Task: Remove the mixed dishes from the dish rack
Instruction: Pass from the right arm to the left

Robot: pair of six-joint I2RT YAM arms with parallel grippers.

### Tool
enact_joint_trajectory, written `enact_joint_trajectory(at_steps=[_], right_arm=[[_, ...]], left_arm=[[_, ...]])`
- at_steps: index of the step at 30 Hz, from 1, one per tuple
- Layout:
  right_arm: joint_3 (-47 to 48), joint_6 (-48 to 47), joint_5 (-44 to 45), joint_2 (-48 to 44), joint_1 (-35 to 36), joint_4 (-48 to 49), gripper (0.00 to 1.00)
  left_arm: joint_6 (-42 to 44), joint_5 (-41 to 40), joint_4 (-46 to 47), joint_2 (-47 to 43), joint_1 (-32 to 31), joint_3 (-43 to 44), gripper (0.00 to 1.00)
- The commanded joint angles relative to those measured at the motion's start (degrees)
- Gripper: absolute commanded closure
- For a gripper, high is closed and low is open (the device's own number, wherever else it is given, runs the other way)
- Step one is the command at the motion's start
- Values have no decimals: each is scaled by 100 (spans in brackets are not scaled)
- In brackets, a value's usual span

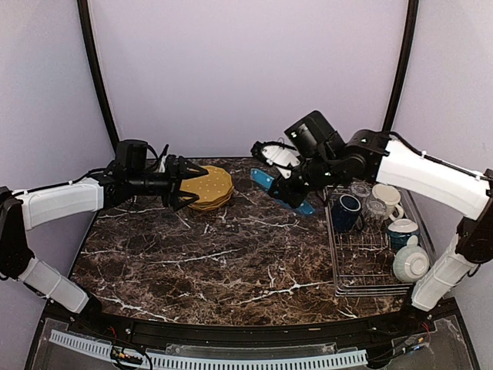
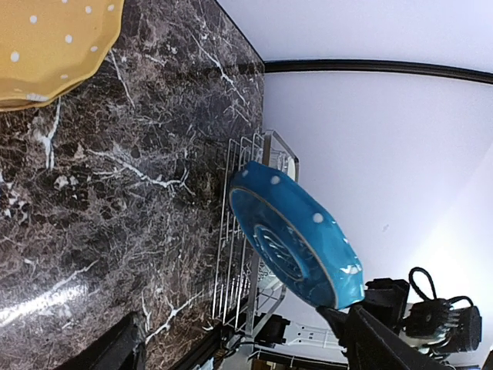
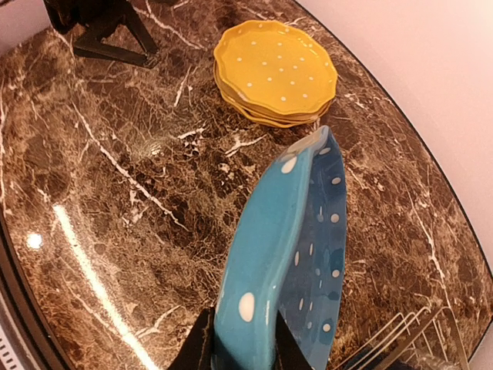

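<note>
My right gripper (image 1: 296, 187) is shut on the rim of a blue white-dotted plate (image 1: 279, 190) and holds it on edge above the table, left of the dish rack (image 1: 368, 260). The plate fills the right wrist view (image 3: 273, 254) between the jaws and shows in the left wrist view (image 2: 296, 235). My left gripper (image 1: 191, 185) is open and empty, just left of a stack of yellow dotted plates (image 1: 212, 186) lying on the table. The rack holds a dark blue cup (image 1: 347, 210), a clear glass tumbler (image 1: 376, 205), a cream mug (image 1: 388, 196), a pale green-white bowl and another dark blue cup with a white inside.
The dark marble table (image 1: 231, 254) stretches between the yellow stack and the rack. Black frame posts (image 1: 96, 69) rise at the back corners against a lilac wall. The rack's wire edge shows in the right wrist view (image 3: 400, 339).
</note>
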Motion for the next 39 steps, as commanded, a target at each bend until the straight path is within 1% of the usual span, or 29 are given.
enact_joint_trajectory(at_steps=[1,4,9,12,14,15,19,21,24,26,27,28,29,30,31,32,34,35,36,37,38,39], right_arm=[[65,-657,899,404,481,1379,100],[218,-889,1352,875,821,1458,100],[400,-1135,1904,1396,1217,1564,100],[387,-1124,2099,1501,1332,1686,100],[332,-1090,2190,1513,1343,1754,100],[294,-1073,2216,1492,1346,1774,100],[68,-1046,2277,1360,1349,1813,100],[-64,-1032,2276,1271,1353,1842,100],[-195,-1038,2283,1156,1355,1996,100],[-234,-1050,2254,1108,1363,2114,100],[-258,-1062,2246,1090,1369,2191,100],[-277,-1082,2250,1080,1376,2261,100],[-283,-1089,2263,1080,1385,2290,100],[-284,-1089,2271,1086,1394,2309,100],[-288,-1098,2296,1083,1403,2322,100],[-298,-1094,2323,1078,1407,2324,100],[-345,-1095,2338,1049,1423,2320,100],[-384,-1093,2345,1031,1432,2325,100],[-427,-1089,2343,1014,1434,2331,100],[-465,-1075,2355,996,1434,2326,100],[-497,-1059,2360,965,1442,2318,100],[-529,-1031,2373,937,1447,2308,100]], left_arm=[[-1012,-151,638,-256,-270,-294,11],[-1153,-224,675,-52,-481,-300,9],[-1495,-47,1292,397,-766,-294,7],[-1370,-52,1271,688,-1001,-149,10],[-1043,-72,904,839,-1169,80,14],[-929,-127,532,868,-1255,222,14],[-461,-761,-170,688,-1327,287,13],[-284,-1055,-427,551,-1327,287,11],[-305,-1051,-321,512,-1336,222,12],[-525,-787,218,659,-1363,168,17],[-595,-581,361,789,-1377,157,23],[-742,-491,641,856,-1408,149,26],[-813,-347,775,994,-1421,148,32],[-917,-295,1003,1046,-1459,140,36],[-958,-238,1079,1132,-1477,139,43],[-999,-232,1187,1155,-1502,134,46],[-1033,-251,1335,1186,-1515,88,57],[-1053,-263,1395,1186,-1518,55,59],[-1057,-257,1534,1195,-1521,48,65],[-1048,-216,1600,1213,-1521,52,67],[-1041,-181,1684,1221,-1521,64,73],[-1014,-135,1710,1239,-1522,88,76]])
